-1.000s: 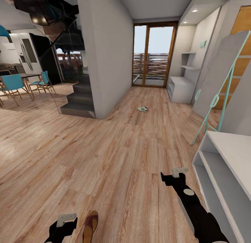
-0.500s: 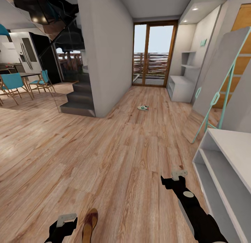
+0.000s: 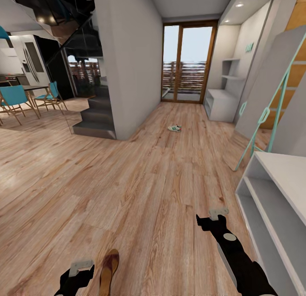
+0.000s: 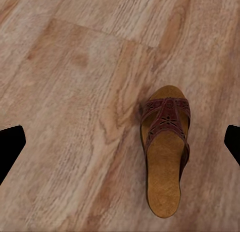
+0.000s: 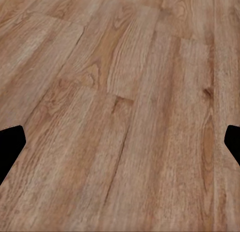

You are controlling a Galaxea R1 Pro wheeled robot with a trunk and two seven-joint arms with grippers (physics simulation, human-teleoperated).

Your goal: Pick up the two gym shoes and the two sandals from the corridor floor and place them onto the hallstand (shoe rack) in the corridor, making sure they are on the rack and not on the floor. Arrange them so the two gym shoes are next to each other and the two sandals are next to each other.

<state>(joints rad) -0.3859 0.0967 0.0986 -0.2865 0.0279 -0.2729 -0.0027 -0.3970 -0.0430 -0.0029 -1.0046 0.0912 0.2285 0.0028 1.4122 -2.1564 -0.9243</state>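
One sandal [image 4: 165,152] lies flat on the corridor floor [image 3: 140,190] right beside the left gripper [image 3: 80,267]. It's got a dark reddish-brown cut-out strap and a smooth tan footbed. A gym shoe [image 3: 174,128], white with green stripes, sits way down the hall, short of the pale grey hallstand [image 3: 221,105]. Floor is light wood-grain plank. Both claws, including the right gripper [image 3: 218,212], are spread wide and hold nothing, just hanging above the planks.

Reddish-brown sandal [image 4: 166,147], tan footbed; white-green gym shoe [image 3: 174,128]; wood-grain floor [image 3: 127,181].
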